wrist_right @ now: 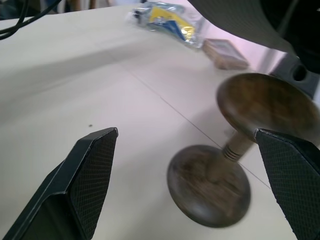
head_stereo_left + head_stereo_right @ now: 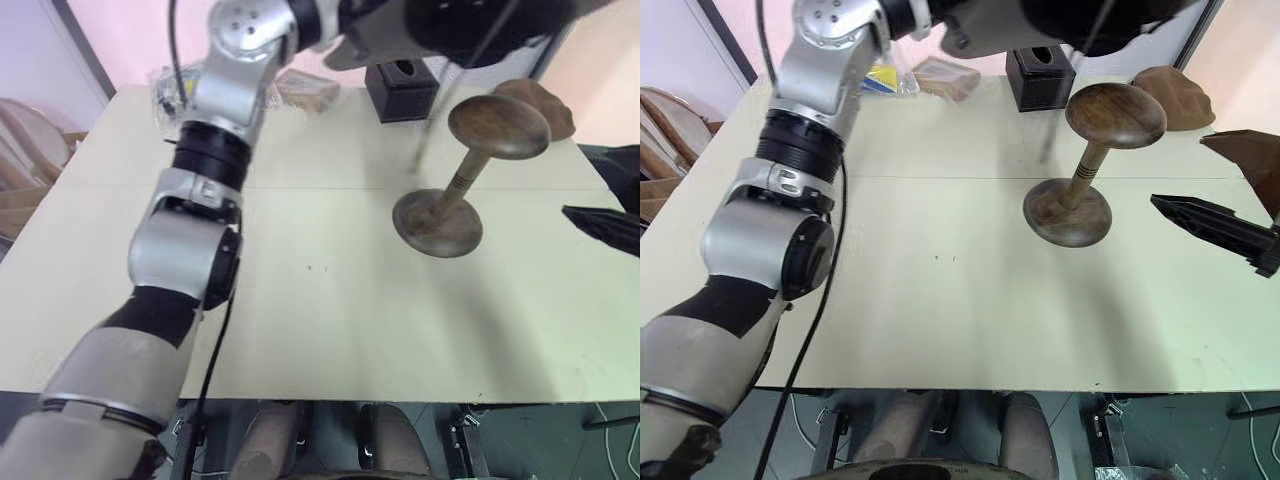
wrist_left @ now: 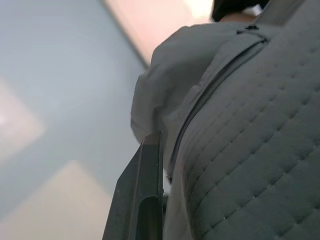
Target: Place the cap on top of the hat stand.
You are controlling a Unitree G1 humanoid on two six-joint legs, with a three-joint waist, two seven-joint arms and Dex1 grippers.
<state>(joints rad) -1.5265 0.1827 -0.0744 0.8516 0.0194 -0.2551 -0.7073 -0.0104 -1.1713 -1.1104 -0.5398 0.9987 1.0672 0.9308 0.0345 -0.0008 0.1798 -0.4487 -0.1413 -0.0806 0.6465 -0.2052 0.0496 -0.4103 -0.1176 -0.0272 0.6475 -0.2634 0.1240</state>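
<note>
The grey cap (image 2: 470,25) hangs high over the table's far side, a little above and behind the hat stand's domed top (image 2: 498,125). My left gripper (image 3: 162,150) is shut on the cap; one black finger (image 3: 145,195) presses against its quilted fabric (image 3: 250,150), and the other finger is hidden by the cloth. The dark wooden hat stand (image 2: 1116,113) stands upright on its round base (image 2: 437,222), right of the table's centre. My right gripper (image 1: 186,132) is open and empty at the table's right side, facing the stand (image 1: 267,107) from a short distance.
A black tissue box (image 2: 401,88) sits behind the stand. A brown lumpy item (image 2: 1175,95) lies at the far right, with a flat brown packet (image 2: 308,90) and a plastic bag (image 2: 880,78) at the far left. The cream table (image 2: 320,330) stretches toward me.
</note>
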